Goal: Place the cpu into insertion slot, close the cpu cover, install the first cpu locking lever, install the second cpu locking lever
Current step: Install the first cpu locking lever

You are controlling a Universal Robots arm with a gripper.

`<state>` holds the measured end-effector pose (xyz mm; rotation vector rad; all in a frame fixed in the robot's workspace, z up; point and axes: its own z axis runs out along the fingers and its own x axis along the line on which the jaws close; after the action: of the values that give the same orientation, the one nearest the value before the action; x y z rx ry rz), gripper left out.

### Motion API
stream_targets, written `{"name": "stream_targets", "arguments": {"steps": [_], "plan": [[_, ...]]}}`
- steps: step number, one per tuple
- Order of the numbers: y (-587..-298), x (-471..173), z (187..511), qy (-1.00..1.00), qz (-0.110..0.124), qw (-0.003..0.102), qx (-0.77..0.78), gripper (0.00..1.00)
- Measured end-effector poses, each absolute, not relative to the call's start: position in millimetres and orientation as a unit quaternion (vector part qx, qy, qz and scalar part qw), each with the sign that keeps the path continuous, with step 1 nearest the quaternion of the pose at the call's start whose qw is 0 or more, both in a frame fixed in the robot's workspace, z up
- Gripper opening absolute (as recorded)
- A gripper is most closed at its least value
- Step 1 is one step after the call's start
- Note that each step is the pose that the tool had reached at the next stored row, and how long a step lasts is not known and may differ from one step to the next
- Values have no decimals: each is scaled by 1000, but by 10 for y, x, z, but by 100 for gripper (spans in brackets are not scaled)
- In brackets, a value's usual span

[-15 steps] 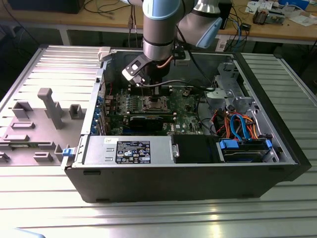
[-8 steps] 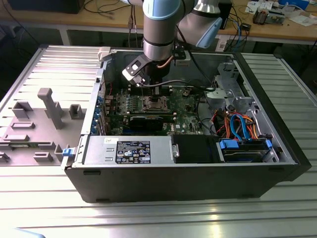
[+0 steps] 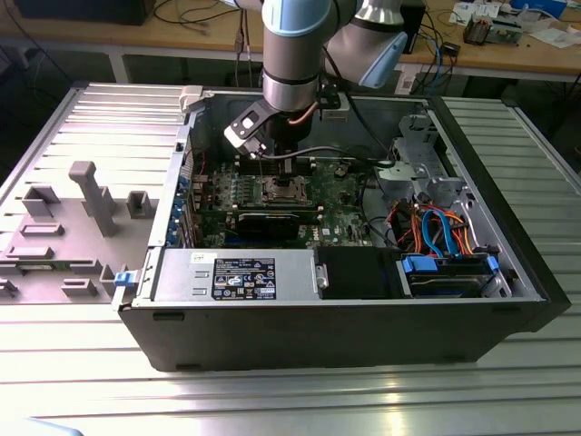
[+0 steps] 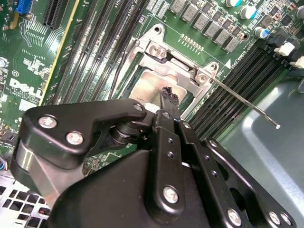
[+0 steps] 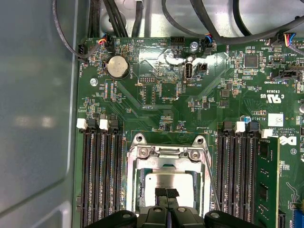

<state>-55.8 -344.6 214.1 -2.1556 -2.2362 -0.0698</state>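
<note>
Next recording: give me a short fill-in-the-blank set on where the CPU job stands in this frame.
1. The cpu lies seated in the ____, its silver top showing through the cut-out of the cpu cover.
2. The gripper hangs over the silver-topped ____.
3. Long black memory slots run along ____ sides of the cpu cover.

Missing words: insertion slot; cpu; both.

Board (image 5: 161, 95) is green all over, the cpu (image 5: 183, 183) a dull silver-grey, cpu cover (image 5: 164, 153) shiny silver. Tool (image 5: 166, 194) is plain black. Memory slots (image 5: 102, 180) are black with white clips, cables (image 3: 436, 224) orange, blue, red.
</note>
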Motion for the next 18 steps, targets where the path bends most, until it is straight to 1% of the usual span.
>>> {"name": "stream_targets", "arguments": {"steps": [11, 18], "plan": [[-3447, -555, 2359, -720, -22, 18, -694, 11], [-3447, -554, 2588, -720, -21, 19, -694, 11]]}}
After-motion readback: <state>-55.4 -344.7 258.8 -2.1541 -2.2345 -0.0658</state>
